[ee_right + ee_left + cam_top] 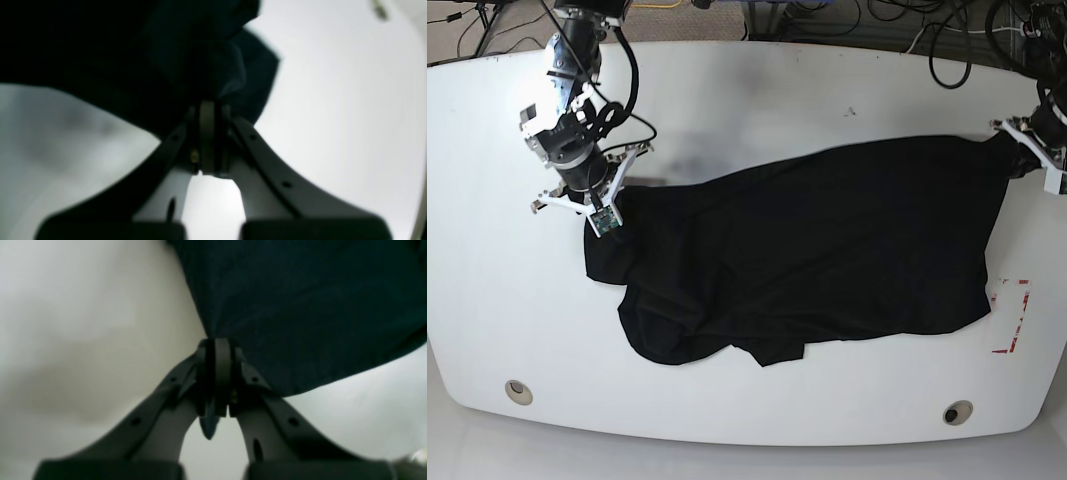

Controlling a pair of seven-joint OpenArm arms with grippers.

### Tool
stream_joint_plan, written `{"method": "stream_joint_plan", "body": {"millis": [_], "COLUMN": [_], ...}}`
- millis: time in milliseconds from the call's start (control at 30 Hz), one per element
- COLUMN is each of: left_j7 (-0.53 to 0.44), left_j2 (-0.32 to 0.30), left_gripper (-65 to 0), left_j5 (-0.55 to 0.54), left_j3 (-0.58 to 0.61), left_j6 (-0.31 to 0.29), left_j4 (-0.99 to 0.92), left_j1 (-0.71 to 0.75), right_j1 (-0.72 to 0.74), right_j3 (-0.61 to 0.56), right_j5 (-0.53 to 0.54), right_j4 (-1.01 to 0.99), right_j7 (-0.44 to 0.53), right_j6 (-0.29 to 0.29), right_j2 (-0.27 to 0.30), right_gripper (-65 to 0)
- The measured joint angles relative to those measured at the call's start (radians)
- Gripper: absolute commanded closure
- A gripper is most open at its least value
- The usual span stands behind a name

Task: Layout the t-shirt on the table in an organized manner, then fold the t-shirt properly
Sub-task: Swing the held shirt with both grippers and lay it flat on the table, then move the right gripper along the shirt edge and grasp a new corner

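we are pinching the black t-shirt (pixel 817 250) at two ends. our left gripper (pixel 217 343) is clamped together on a corner of the fabric near the table's (pixel 727 90) right edge in the base view, just above the red tape mark (pixel 1012 315). our right gripper (pixel 208 106) is clamped on a bunched edge of the shirt toward the table's far left corner. the t-shirt is held up by its far edge, stretched over the middle of the white table between the two arms, rumpled along its near edge, well apart from the two metal grommet holes (pixel 518 391) by the near edge.
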Motion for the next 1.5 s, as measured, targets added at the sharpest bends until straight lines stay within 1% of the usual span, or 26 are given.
{"method": "stream_joint_plan", "body": {"millis": [67, 167, 367, 467, 600, 700, 733, 767, 800, 833, 867, 900, 1000, 1033, 1067, 1100, 1200, 1333, 1500], "left_j7": [-0.006, -0.006, -0.006, -0.010, -0.010, -0.010, -0.010, -0.010, -0.010, -0.009, 0.000, 0.010, 0.065, 0.082, 0.095, 0.110, 0.138, 0.137, 0.156], "left_j2": [-0.003, -0.005, -0.003, -0.006, -0.006, -0.007, -0.008, -0.009, -0.010, -0.009, -0.010, -0.010, -0.012, -0.012, -0.011, -0.008, -0.002, -0.008, 0.003], "left_gripper": [0.0, 0.0, 0.0, -0.3, -0.6, -1.0, -2.6, -3.9, -7.4, -12.1, -14.9, -19.4, -30.3, -33.3, -35.6, -36.1, -34.2, -32.9, -32.9], "left_j5": [0.000, 0.000, -0.003, -0.002, 0.018, 0.047, 0.054, 0.064, 0.068, 0.072, 0.072, 0.072, 0.076, 0.079, 0.080, 0.079, 0.080, 0.061, 0.078], "left_j3": [-0.030, -0.066, -0.107, -0.116, -0.116, -0.116, -0.116, -0.113, -0.113, -0.113, -0.112, -0.112, -0.112, -0.112, -0.112, -0.112, -0.115, -0.122, -0.201], "left_j6": [-0.028, -0.051, -0.062, -0.061, -0.066, -0.065, -0.065, -0.065, -0.065, -0.065, -0.065, -0.065, -0.064, -0.064, -0.063, -0.063, -0.061, -0.062, -0.064], "left_j4": [0.001, 0.000, -0.002, -0.012, -0.038, -0.042, -0.042, -0.042, -0.042, -0.042, -0.042, -0.042, -0.042, -0.042, -0.042, -0.042, -0.042, -0.037, -0.008], "left_j1": [0.043, 0.106, 0.197, 0.230, 0.240, 0.240, 0.240, 0.240, 0.240, 0.240, 0.239, 0.239, 0.236, 0.233, 0.227, 0.217, 0.170, 0.137, 0.090], "right_j1": [-0.033, -0.078, -0.151, -0.185, -0.219, -0.231, -0.231, -0.230, -0.231, -0.231, -0.234, -0.237, -0.242, -0.243, -0.246, -0.248, -0.247, -0.233, -0.152], "right_j3": [0.017, 0.057, 0.084, 0.083, 0.082, 0.078, 0.079, 0.082, 0.083, 0.084, 0.084, 0.083, 0.084, 0.084, 0.084, 0.084, 0.085, 0.103, 0.145], "right_j5": [0.006, -0.007, -0.011, -0.006, -0.003, -0.003, -0.003, -0.006, -0.010, -0.014, -0.014, -0.013, -0.014, -0.014, -0.014, -0.014, -0.014, -0.003, -0.016], "right_j4": [0.000, 0.000, 0.000, 0.000, 0.000, 0.000, 0.000, 0.000, 0.000, 0.000, 0.000, 0.000, 0.000, 0.000, 0.000, 0.000, 0.000, 0.000, -0.004], "right_j7": [0.004, 0.002, -0.002, 0.005, 0.004, 0.005, 0.005, 0.005, 0.005, 0.004, 0.005, 0.005, 0.005, 0.005, 0.005, 0.005, 0.005, 0.013, -0.002], "right_j6": [-0.002, -0.004, -0.006, -0.006, -0.008, -0.010, -0.010, -0.011, -0.012, -0.015, -0.019, -0.018, -0.018, -0.018, -0.018, -0.018, -0.018, -0.007, -0.009], "right_j2": [-0.014, -0.045, -0.076, -0.079, -0.079, -0.080, -0.085, -0.095, -0.098, -0.104, -0.106, -0.106, -0.106, -0.106, -0.106, -0.107, -0.111, -0.113, -0.114], "right_gripper": [-0.2, -0.2, -0.2, -0.2, -0.8, -6.5, -12.2, -14.7, -20.1, -27.0, -30.8, -35.8, -46.6, -49.1, -50.9, -51.7, -51.7, -51.7, -51.7]}}
